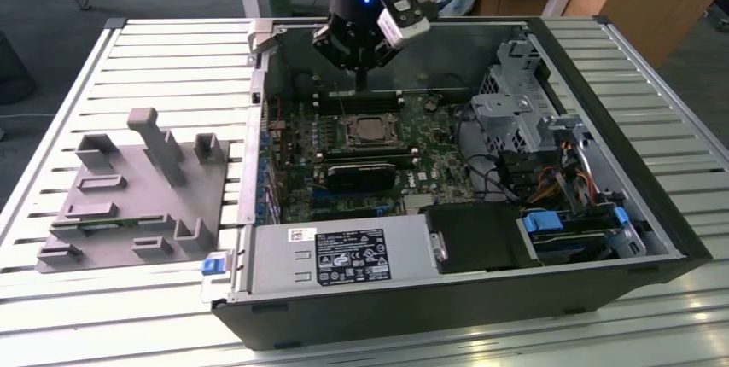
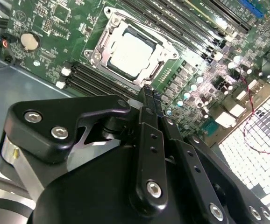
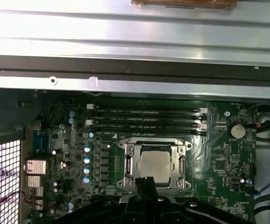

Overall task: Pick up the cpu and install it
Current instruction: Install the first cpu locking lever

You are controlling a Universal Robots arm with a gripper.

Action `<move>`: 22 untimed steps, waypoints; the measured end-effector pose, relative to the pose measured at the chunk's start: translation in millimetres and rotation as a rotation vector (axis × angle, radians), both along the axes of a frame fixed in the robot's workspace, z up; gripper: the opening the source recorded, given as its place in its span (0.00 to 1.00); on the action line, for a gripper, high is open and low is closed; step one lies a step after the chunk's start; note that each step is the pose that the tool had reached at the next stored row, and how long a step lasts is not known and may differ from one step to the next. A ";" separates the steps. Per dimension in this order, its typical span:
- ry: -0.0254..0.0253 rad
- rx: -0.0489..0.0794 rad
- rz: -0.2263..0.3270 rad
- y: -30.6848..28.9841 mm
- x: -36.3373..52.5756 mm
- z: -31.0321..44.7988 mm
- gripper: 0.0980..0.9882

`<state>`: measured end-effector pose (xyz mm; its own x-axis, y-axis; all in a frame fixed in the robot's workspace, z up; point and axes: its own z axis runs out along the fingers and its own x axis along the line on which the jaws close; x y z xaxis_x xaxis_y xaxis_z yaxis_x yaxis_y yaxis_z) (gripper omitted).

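The cpu [image 1: 367, 131] is a small silvery square lying flat inside the metal-framed socket [image 1: 347, 119] on the green motherboard of the open computer case. In both wrist views the cpu [image 2: 131, 55] [image 3: 157, 164] sits level within the socket frame [image 2: 108, 35]. My gripper [image 1: 360, 85] hangs above the board, just behind the socket toward the case's back wall, clear of the chip. Its two thin black fingers [image 2: 149, 95] are pressed together with nothing between them. The gripper [image 3: 145, 180] tips show at the socket's edge.
A grey plastic fixture [image 1: 137, 188] with upright posts lies on the slatted table at the exterior view's left. Inside the case are a power supply [image 1: 341, 256], a drive cage [image 1: 513, 102], cables [image 1: 501, 171] and memory slots [image 3: 144, 119]. The case's walls [image 1: 253, 128] enclose the board.
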<state>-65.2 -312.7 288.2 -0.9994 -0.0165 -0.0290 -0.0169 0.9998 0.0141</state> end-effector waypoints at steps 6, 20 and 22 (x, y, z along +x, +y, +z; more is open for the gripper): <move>-0.0002 0.000 0.001 -0.5 -8.5 -1.8 0.01; -0.0001 0.000 -0.016 -0.4 -27.6 -17.9 0.01; -0.0001 0.000 -0.016 -0.3 -29.9 -19.0 0.01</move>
<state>-95.1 -313.0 269.2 -0.9996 -0.0010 -0.0291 -0.0014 0.9999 0.0138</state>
